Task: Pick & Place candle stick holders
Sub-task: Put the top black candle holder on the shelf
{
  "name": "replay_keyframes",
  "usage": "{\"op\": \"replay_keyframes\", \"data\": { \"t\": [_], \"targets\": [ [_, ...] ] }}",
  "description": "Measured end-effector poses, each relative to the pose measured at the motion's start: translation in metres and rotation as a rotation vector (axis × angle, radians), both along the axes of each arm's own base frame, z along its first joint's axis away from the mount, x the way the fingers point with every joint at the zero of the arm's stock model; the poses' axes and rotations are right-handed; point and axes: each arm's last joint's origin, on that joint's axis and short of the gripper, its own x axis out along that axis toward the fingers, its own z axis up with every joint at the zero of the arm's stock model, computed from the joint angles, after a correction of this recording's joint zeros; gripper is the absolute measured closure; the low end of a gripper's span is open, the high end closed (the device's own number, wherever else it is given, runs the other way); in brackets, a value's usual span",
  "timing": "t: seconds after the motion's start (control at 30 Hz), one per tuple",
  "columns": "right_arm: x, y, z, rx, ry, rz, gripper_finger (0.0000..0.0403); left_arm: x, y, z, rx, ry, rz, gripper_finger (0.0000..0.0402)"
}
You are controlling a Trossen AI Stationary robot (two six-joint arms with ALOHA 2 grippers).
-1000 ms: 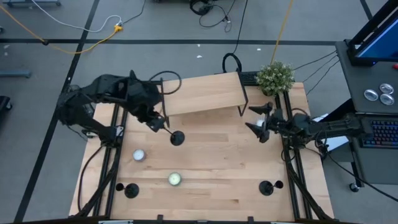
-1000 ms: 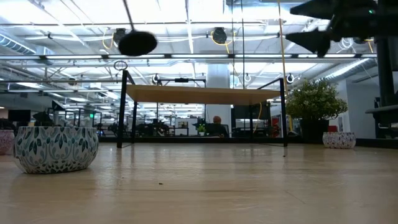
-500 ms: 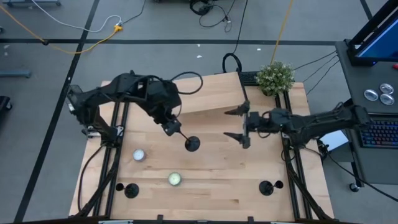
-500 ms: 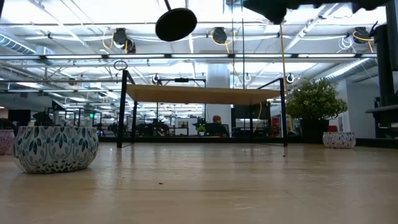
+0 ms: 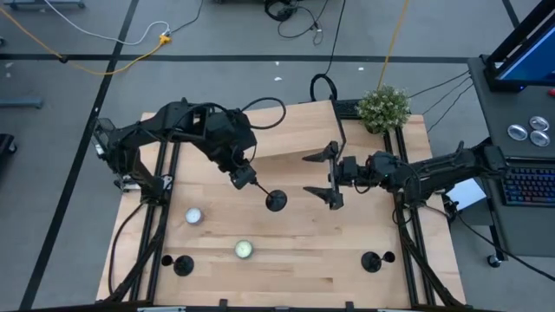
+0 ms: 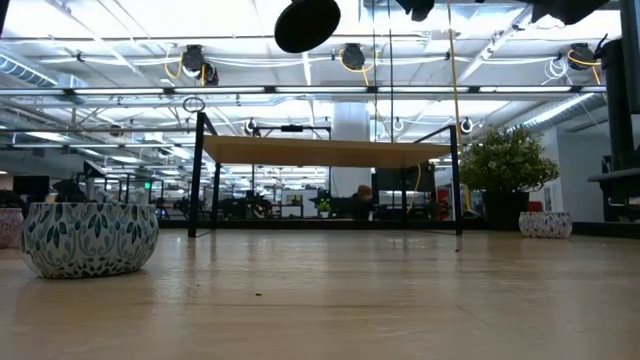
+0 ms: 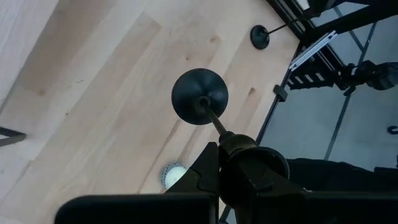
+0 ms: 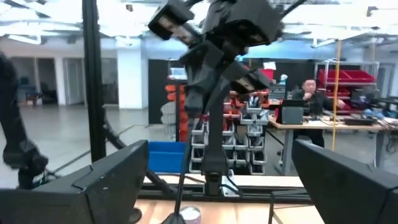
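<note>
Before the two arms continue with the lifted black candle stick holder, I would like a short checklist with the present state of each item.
1. Left gripper shut on the stem of the lifted black candle stick holder: ok.
2. Holder clear of the light wooden table: ok; in the low view its round base hangs high above the tabletop.
3. Right gripper open and facing the holder: ok, a gap remains between them.
4. Other two black holders, near left and near right, upright on the table: ok.
5. Two round tealight candles away from both grippers: ok.
6. Firmness of the left grip on the stem: cannot tell.
</note>
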Motion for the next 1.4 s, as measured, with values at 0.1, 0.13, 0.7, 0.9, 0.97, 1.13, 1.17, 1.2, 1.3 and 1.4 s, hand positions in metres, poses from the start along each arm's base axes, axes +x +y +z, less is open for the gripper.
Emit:
{"op": "replay_keyframes", "data": {
  "t": [0.1,0.13,0.7,0.9,0.97,1.13,1.17,1.2,1.3,1.4],
  "targets": [
    [0.003,-0.001,0.005,0.026,0.038,-0.033,0.0014,0.002,0.002,-0.001,0.001,0.001,0.004,0.0389],
    [0.004,-0.001,0.007,0.024,0.059,-0.036,0.0014,0.003,0.003,-0.002,0.004,0.002,0.003,0.0389],
    [0.053,0.013,0.051,-0.063,0.325,-0.057,0.0014,0.007,0.014,-0.003,0.014,-0.025,-0.043,0.0389],
    [0.057,0.015,0.051,-0.047,0.327,-0.094,0.0014,0.007,0.013,-0.004,0.024,-0.022,-0.058,0.0389],
    [0.057,0.016,0.051,-0.036,0.326,-0.089,0.0014,0.007,0.013,-0.004,0.025,-0.022,-0.059,0.0389],
    [0.059,0.017,0.048,-0.037,0.336,-0.061,0.0014,0.007,0.013,-0.004,0.042,-0.028,-0.081,0.0389],
    [0.059,0.017,0.048,-0.033,0.339,-0.059,0.0014,0.007,0.013,-0.004,0.044,-0.028,-0.081,0.0389],
    [0.059,0.018,0.047,-0.028,0.341,-0.046,0.0014,0.008,0.013,-0.005,0.045,-0.024,-0.08,0.0389],
    [0.063,0.018,0.042,-0.007,0.357,-0.031,0.0014,0.013,0.014,-0.009,0.047,-0.014,-0.079,0.0389],
    [0.068,0.019,0.035,0.014,0.386,-0.022,0.0014,0.023,0.014,-0.014,0.047,-0.017,-0.082,0.0389]
  ]
}}
